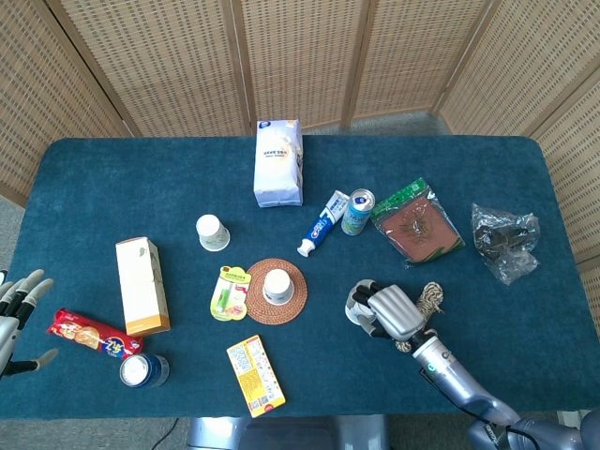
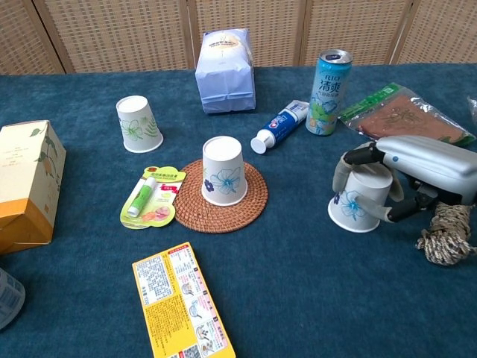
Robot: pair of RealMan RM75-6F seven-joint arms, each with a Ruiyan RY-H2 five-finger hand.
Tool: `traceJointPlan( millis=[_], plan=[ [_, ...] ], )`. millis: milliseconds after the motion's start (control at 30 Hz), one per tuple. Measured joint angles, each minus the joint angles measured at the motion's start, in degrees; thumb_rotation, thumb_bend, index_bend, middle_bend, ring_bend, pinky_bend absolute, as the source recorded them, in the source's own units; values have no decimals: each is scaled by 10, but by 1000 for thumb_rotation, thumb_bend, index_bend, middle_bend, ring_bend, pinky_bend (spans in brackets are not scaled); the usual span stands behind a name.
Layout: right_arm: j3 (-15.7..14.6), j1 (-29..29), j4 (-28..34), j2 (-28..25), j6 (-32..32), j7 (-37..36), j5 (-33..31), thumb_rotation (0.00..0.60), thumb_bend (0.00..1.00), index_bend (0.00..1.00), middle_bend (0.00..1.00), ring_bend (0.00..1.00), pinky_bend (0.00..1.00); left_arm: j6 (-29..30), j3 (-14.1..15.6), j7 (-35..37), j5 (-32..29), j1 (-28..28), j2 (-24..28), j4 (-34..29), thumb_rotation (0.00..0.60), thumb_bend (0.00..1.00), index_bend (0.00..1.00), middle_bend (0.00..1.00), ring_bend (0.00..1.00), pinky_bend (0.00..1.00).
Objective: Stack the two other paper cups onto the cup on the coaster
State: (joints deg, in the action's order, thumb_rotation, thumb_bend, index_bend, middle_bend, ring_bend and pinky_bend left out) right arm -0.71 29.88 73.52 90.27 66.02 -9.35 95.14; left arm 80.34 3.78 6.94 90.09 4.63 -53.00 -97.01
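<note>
An upside-down paper cup with a blue flower [image 2: 223,171] [image 1: 277,283] stands on the round woven coaster [image 2: 250,207] [image 1: 291,307]. A second inverted cup with a blue flower [image 2: 359,200] [image 1: 355,304] sits right of it, and my right hand [image 2: 406,173] [image 1: 389,312] wraps its fingers and thumb around that cup. The cup's rim looks about level with the cloth. A third inverted cup, with a green leaf print [image 2: 137,124] [image 1: 212,232], stands at the back left. My left hand [image 1: 17,314] hangs open off the table's left edge, holding nothing.
A white bag [image 2: 225,69], a toothpaste tube [image 2: 281,126] and a blue can [image 2: 328,82] stand behind the coaster. A lip balm card [image 2: 150,196] and a yellow box [image 2: 181,306] lie near it. A twine ball [image 2: 449,233] lies beside my right wrist.
</note>
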Motion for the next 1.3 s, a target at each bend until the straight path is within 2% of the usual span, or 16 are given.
traceJointPlan(
  millis=[433,900,1100,1300],
  plan=[
    [5,7,39,-25,19,6,11,600,738,418,409,260,686,0,1,1,2,0,0,-1,600,223,0,0,0,0],
    [58,57,154,-51,1,61,5,600,734,419,409,260,686,2,1,10,5,-1,4,-2,600,223,0,0,0,0],
    [86,93,187,-27,-30,105,-12,600,733,420,410,260,687,2,1,16,6,-1,6,-1,600,222,0,0,0,0],
    [111,133,186,20,-66,149,-34,600,718,421,409,260,697,2,1,24,5,0,10,0,600,222,0,0,0,0]
  ],
)
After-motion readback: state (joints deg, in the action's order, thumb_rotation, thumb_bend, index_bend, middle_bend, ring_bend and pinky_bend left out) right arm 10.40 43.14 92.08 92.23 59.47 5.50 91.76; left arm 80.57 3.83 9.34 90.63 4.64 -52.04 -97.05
